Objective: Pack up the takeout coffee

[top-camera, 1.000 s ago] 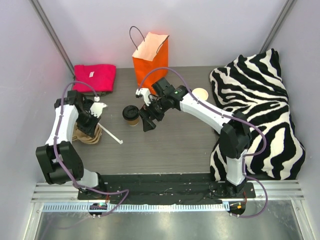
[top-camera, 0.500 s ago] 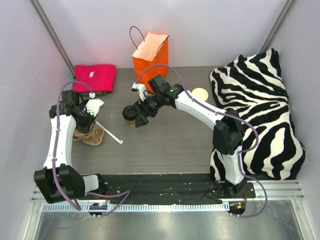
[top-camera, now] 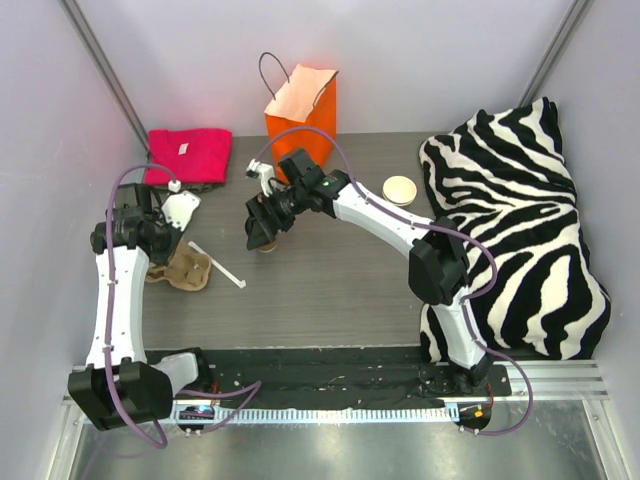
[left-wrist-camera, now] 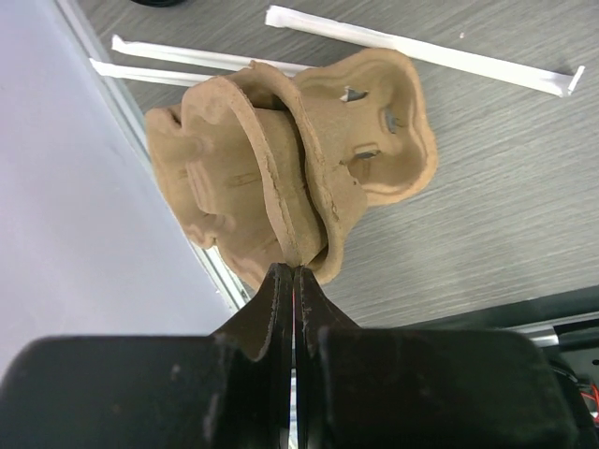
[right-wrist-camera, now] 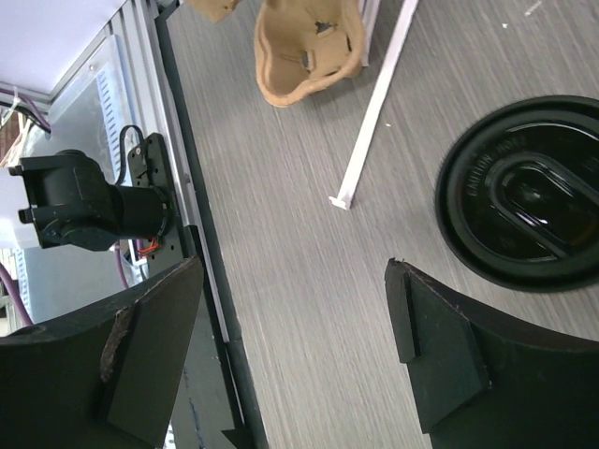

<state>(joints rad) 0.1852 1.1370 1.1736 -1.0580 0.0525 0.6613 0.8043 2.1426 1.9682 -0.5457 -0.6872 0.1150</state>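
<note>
The takeout coffee cup (top-camera: 270, 245) stands mid-table, mostly hidden under my right gripper (top-camera: 262, 228). Its round black lid (right-wrist-camera: 529, 206) shows in the right wrist view, just to the right of the right fingertip. My right gripper (right-wrist-camera: 290, 309) is open and empty, above the cup and slightly beside it. The orange paper bag (top-camera: 300, 105) stands upright at the back, open at the top. My left gripper (top-camera: 163, 250) is shut on the rim of the brown moulded cup tray (left-wrist-camera: 290, 168) at the table's left edge.
Paper-wrapped straws (left-wrist-camera: 421, 47) lie by the tray (top-camera: 185, 270). A lidless pale cup (top-camera: 399, 189) stands right of the right arm. A pink cloth (top-camera: 188, 155) lies at the back left. A zebra-print blanket (top-camera: 520, 220) fills the right side.
My right gripper has swung left and now hangs over the coffee cup. My left arm has pulled back toward the left wall, still on the tray.
</note>
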